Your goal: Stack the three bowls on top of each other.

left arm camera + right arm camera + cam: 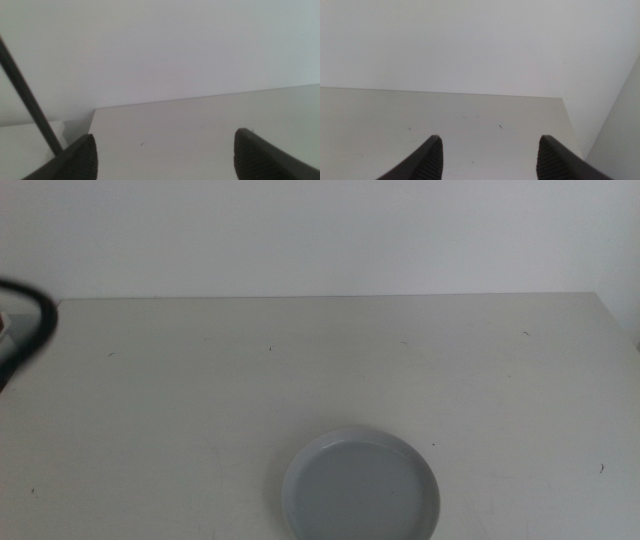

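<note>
Wall (320, 235): plain white, filling the far side of your middle view from ten through two o'clock.

Counter (200, 380): pale, matte, running edge to edge below the wall. A few tiny dark specks on it, too small to identify. Both wrist views look out over bare parts of the same counter toward the wall.

Bowl (360, 488): one only in your middle view. Light grey-blue, shallow, low rim, sitting upright and flat on the counter at about six o'clock, a touch toward five. Its near edge is cut by the frame. Nothing in it, nothing seen touching it. You have no sight of a second or third bowl in any view, so you can't tell whether any are stacked here.

Cable (40, 320): dark, curved, at nine o'clock on the middle view's margin, beside a bit of unclear hardware at the very edge. A dark slanted rod (30, 95) crosses the left wrist view; can't tell what it belongs to.

Left gripper (165, 152): jaws spread wide apart, nothing between them, only counter showing in the gap. Not visible in your middle view.

Right gripper (490, 157): jaws likewise parted with nothing held, bare counter in between. Also out of the middle view. Neither gripper is near the bowl in any view.
</note>
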